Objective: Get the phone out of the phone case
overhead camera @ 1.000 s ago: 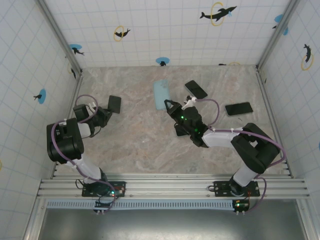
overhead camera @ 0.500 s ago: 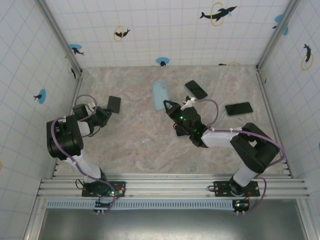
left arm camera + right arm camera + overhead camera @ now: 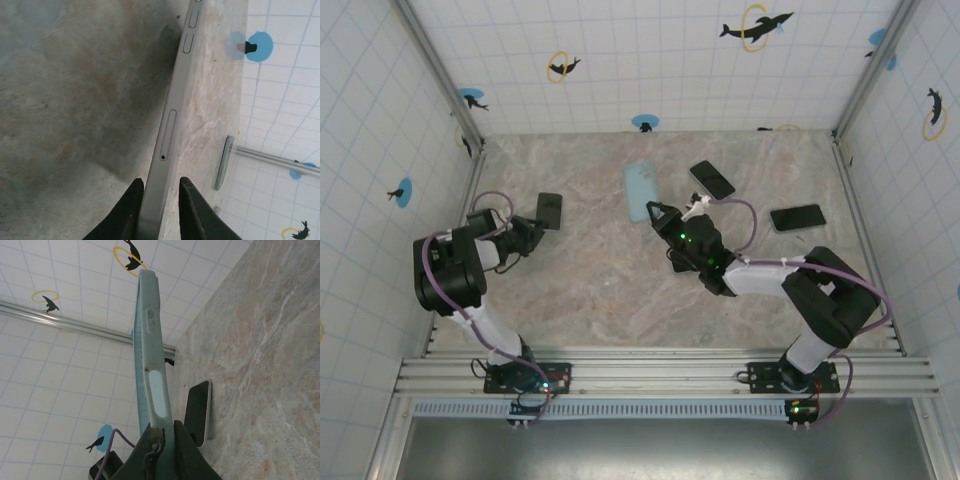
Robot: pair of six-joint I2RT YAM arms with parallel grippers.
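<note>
Left arm folded low; the left gripper (image 3: 160,183) has the phone (image 3: 173,125) edge-on between its fingers, though whether they clamp it is unclear. Right arm reaches forward; the right gripper (image 3: 160,432) pinches the pale blue phone case (image 3: 150,340), which rises beyond its fingertips.

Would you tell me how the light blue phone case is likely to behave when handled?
The phone case looks thin-walled, so probably light and somewhat bendy. Its matte surface, clamped at one end by the right pincer, likely resists slipping.
</note>
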